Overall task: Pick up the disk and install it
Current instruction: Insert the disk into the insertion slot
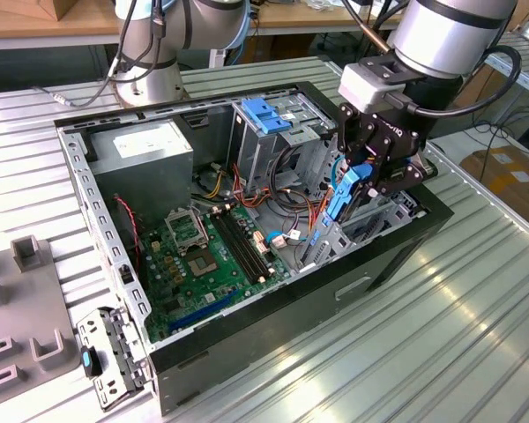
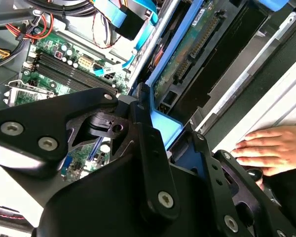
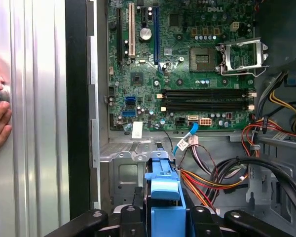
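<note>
Pincer (image 1: 368,181) clamped on the disk (image 1: 342,196); I see it on edge at the front bay of the computer case (image 1: 273,326).

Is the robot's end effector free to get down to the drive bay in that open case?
Probably yes: the end effector, gripping the disk, sits right at the bay, the case is open, and the cables lie aside.
</note>
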Motion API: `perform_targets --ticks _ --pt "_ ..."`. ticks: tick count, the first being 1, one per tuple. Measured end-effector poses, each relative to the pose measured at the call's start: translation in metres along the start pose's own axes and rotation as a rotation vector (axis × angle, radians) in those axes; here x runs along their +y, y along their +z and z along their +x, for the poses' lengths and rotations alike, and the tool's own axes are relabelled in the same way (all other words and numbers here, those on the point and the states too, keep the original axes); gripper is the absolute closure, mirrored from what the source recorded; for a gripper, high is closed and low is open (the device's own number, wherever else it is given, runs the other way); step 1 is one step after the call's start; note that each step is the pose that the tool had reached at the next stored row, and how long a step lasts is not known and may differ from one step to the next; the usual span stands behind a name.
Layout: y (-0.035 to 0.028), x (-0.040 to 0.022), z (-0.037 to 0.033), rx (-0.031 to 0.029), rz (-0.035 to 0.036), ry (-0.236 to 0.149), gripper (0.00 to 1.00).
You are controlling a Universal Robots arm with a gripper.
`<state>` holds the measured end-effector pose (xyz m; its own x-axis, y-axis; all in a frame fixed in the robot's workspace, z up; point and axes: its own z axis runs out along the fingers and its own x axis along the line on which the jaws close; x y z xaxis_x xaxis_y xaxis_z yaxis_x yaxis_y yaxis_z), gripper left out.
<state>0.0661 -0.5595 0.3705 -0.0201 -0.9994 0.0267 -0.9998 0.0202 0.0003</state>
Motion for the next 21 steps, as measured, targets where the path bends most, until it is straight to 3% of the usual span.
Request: perform_targets --ticks 11,12,16,21 --pt "-0.0001 0.0000 0.0000 -0.0004 -0.0001 0.000 0.62" --pt "-0.0001 0.0000 0.0000 -0.0006 -0.0001 0.000 0.56" --pt "0.0000 0.0000 0.0000 -0.0012 -0.0001 0.000 0.56" --pt "0.0000 0.0000 0.0000 -0.0016 -0.0001 0.000 0.82"
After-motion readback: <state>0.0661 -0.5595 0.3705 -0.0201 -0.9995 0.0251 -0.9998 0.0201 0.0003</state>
